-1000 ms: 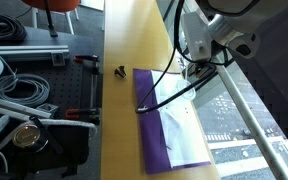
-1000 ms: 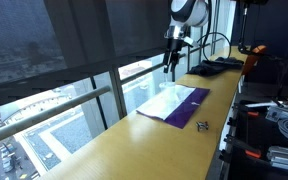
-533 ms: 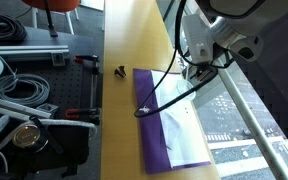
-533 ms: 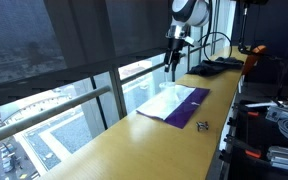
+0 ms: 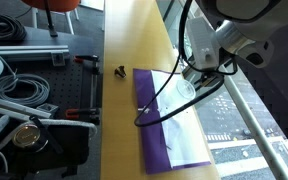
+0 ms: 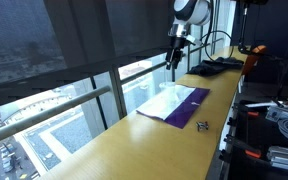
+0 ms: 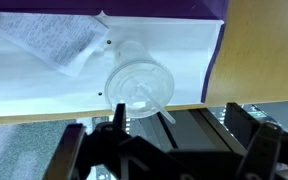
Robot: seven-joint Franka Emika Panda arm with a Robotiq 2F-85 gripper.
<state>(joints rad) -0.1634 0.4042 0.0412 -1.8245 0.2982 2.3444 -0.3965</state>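
Note:
In the wrist view my gripper (image 7: 179, 124) is open, and its dark fingers (image 7: 119, 118) hold nothing. Just beyond the fingertips a clear plastic cup (image 7: 139, 88) with a lid and a straw (image 7: 165, 114) sits on a white sheet (image 7: 44, 85). The sheet lies over a purple cloth (image 7: 164, 8). A crumpled piece of paper (image 7: 49, 40) rests on the sheet beside the cup. In both exterior views the gripper (image 5: 196, 72) (image 6: 171, 62) hangs above the cloth (image 5: 154, 140) (image 6: 187, 108) at the window side of the yellow table (image 5: 124, 30).
A black cable (image 5: 156, 98) runs from the arm across the cloth. A small black object (image 5: 118, 70) (image 6: 201, 125) lies on the table near the cloth's corner. Cables, clamps and gear (image 5: 24, 95) crowd the area beside the table. A window railing (image 5: 249, 120) runs along the far edge.
The arm has shifted slightly toward the window side. The gripper stays open and empty; the cup and cloth have not moved.

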